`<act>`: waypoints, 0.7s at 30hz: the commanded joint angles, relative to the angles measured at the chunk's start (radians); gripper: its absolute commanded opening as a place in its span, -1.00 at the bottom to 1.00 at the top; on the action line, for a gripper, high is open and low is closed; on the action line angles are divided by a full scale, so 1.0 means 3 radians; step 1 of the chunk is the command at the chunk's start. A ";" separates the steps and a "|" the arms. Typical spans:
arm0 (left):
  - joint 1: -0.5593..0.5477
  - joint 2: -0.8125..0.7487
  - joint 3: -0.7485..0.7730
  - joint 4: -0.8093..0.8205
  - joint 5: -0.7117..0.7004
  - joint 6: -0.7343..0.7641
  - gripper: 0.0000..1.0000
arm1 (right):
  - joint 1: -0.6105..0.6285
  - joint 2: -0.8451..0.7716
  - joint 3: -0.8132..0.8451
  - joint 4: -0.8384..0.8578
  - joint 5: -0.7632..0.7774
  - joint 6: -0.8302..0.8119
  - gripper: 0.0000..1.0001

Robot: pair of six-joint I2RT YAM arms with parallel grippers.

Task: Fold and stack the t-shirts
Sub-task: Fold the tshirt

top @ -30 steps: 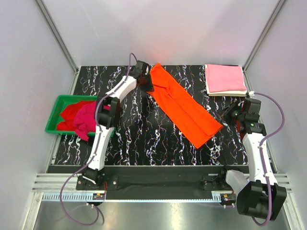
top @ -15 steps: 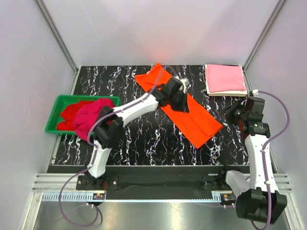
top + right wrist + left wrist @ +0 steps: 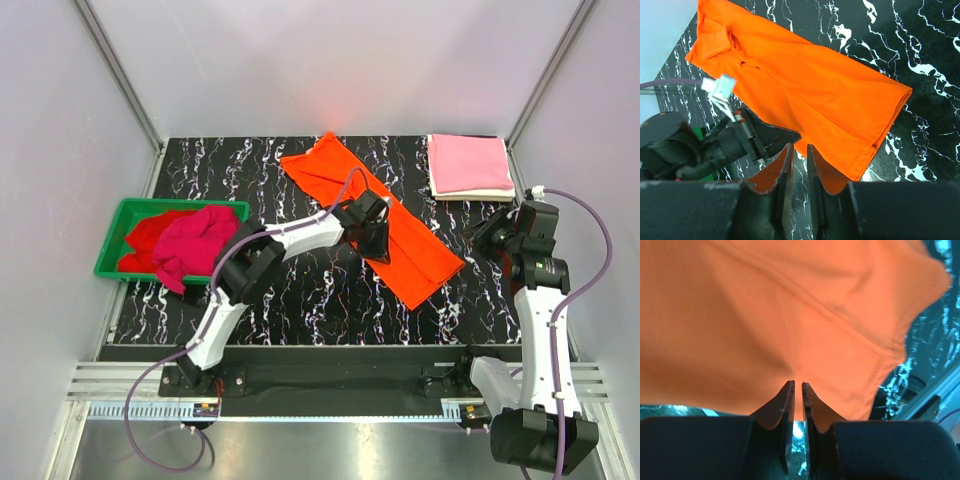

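Observation:
A bright orange t-shirt (image 3: 425,255) lies flat, folded into a long strip that runs diagonally across the dark marbled table. It fills the left wrist view (image 3: 765,315) and shows again in the right wrist view (image 3: 830,90). My left gripper (image 3: 378,243) is shut, its tips (image 3: 798,385) at the strip's near edge about midway along; the right wrist view (image 3: 796,135) shows no cloth lifted. My right gripper (image 3: 487,238) hovers just right of the strip's lower end. Its jaws (image 3: 799,147) are almost closed with nothing between them.
A folded pink t-shirt (image 3: 468,163) rests on a cream-white one (image 3: 470,193) at the far right corner. At the left, a green bin (image 3: 108,268) holds a crimson-magenta shirt (image 3: 195,240) and a red one (image 3: 145,235). Grey walls enclose the table.
My left arm swept from the orange strip's far left end across it to its near edge at the middle. The strip stayed put. My right gripper's jaws narrowed slightly.

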 commanded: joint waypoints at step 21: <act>0.0030 -0.0988 -0.1638 -0.0400 -0.0937 -0.0038 -0.66 | 0.0080 0.0429 -0.0093 0.0304 -0.0337 0.0059 -0.51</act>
